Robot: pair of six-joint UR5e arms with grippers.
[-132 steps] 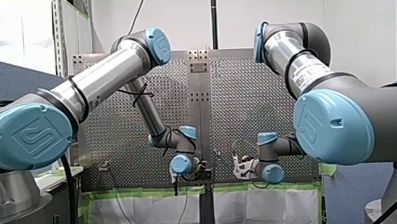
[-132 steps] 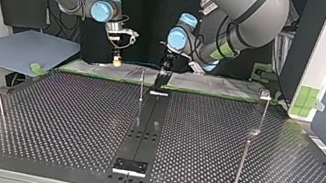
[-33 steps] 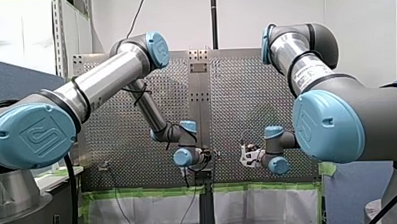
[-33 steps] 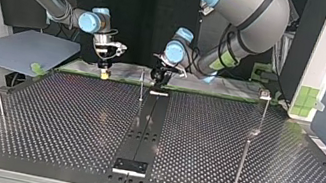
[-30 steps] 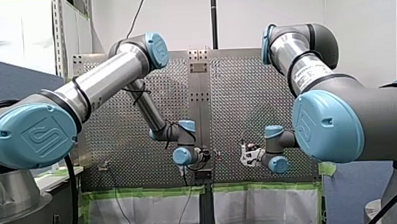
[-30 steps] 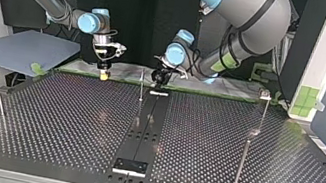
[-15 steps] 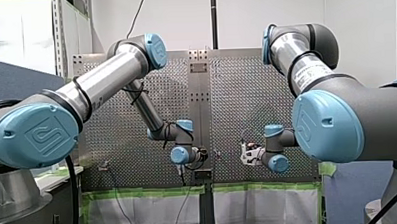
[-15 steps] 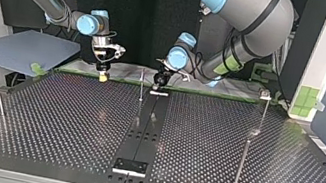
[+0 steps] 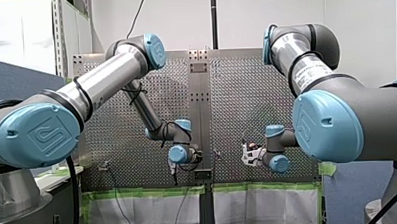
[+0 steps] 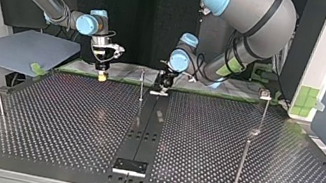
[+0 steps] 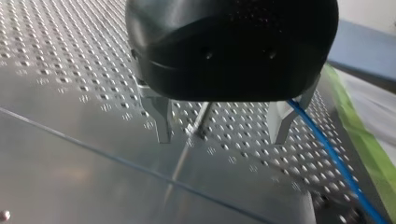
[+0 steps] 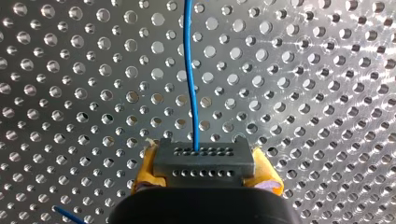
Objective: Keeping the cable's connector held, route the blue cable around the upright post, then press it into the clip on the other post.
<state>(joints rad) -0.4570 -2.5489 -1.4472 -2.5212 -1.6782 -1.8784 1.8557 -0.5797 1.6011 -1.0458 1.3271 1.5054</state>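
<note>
In the right wrist view my right gripper (image 12: 204, 175) has its yellow pads shut on the dark grey connector (image 12: 204, 162). The blue cable (image 12: 189, 70) runs straight ahead from the connector over the perforated plate. In the left wrist view my left gripper (image 11: 219, 139) is open, with its metal fingers (image 11: 161, 121) wide apart. A thin upright post (image 11: 203, 116) stands ahead between them. The blue cable (image 11: 327, 154) passes just outside one finger, and I see no grip on it. In the top view my right gripper (image 10: 101, 73) and my left gripper (image 10: 164, 84) flank the post (image 10: 142, 85).
A taller post with a clip on top (image 10: 266, 95) stands at the top view's right, with another rod (image 10: 243, 159) nearer the camera. A short rod (image 10: 0, 108) leans at the left edge. A dark centre strip (image 10: 143, 134) runs down the perforated table.
My left gripper has gone from shut to open. Its wrist has shifted a little to the front view's left. My right gripper still holds the connector and has hardly moved in the last second.
</note>
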